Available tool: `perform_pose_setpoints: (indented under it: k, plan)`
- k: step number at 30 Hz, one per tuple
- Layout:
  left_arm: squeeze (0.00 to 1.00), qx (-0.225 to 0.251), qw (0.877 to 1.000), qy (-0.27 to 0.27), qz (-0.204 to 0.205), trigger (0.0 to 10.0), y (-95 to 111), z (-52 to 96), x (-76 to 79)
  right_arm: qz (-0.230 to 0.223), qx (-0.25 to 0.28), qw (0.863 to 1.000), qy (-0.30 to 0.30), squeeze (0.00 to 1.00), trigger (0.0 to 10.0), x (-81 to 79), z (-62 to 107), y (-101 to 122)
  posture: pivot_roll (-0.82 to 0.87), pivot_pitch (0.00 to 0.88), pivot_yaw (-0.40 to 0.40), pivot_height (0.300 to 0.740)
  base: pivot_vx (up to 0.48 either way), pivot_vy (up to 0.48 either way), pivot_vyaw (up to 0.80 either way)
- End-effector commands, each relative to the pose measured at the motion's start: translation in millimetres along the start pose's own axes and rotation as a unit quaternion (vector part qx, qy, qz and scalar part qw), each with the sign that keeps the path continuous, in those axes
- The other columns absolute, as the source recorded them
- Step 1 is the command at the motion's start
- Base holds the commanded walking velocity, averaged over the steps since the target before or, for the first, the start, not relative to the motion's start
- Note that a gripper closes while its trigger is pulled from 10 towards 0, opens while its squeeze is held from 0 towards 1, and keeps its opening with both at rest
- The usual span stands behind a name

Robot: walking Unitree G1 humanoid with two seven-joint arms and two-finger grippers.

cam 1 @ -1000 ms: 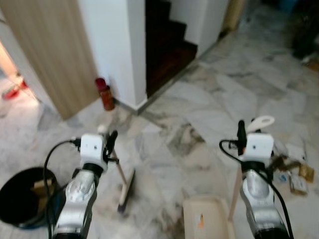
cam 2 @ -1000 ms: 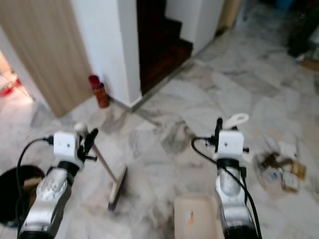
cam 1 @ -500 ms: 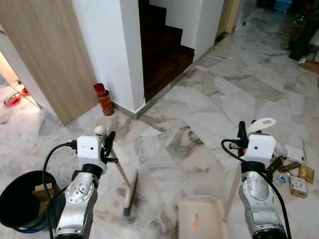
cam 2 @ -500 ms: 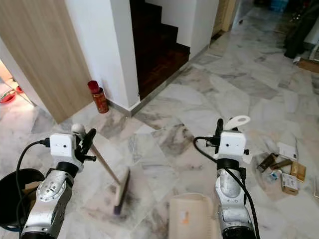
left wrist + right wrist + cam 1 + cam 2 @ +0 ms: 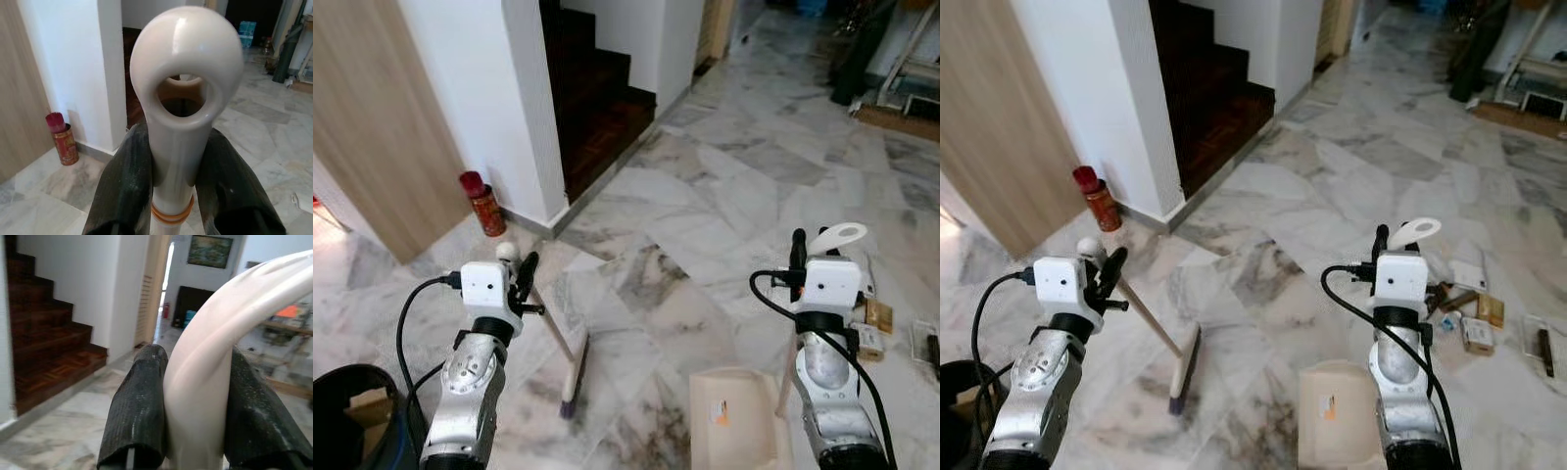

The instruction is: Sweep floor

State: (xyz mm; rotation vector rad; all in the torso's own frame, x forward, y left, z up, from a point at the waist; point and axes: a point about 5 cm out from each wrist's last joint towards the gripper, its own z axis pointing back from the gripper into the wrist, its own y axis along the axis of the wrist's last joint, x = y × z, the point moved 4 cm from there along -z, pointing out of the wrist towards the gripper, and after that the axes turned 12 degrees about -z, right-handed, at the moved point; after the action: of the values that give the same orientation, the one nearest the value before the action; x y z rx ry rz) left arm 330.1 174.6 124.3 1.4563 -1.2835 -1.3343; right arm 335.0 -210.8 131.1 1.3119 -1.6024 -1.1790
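Cream broom [image 5: 570,377], slanted, clamped in left pincer [image 5: 172,161]; dustpan [image 5: 732,425] handle in right pincer [image 5: 195,396].

Head stereo downward, wrist close-ups

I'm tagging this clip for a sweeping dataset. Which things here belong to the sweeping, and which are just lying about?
For the sweeping:
broom, held in the left end effector
dustpan, handle in the right end effector
litter on the floor
black bin

Just lying about:
red can by the wall
stairs
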Motion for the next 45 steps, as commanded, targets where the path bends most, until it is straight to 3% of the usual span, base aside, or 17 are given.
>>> perform_pose_setpoints:
  k: [1,14,45]
  plan:
    - [0.00,0.007,1.000,0.011,-0.005,10.0,4.7,0.6,-8.3,-0.021,0.024,0.999,0.004,0.00,10.0,-5.5,-3.2,11.6,-0.03,0.033,0.029,0.740,0.000,0.000,0.00]
    - [0.00,0.005,1.000,0.017,-0.003,10.0,4.0,-2.4,-7.5,-0.060,0.010,0.998,-0.010,0.00,10.0,-5.7,-2.1,6.6,-0.05,0.045,0.024,0.740,0.152,0.000,0.00]
    - [0.00,0.001,1.000,0.031,-0.004,10.0,3.2,-3.3,-15.2,-0.055,-0.002,0.998,0.007,0.00,10.0,-12.7,-3.1,2.8,-0.04,0.033,0.021,0.740,0.298,0.000,-0.06]
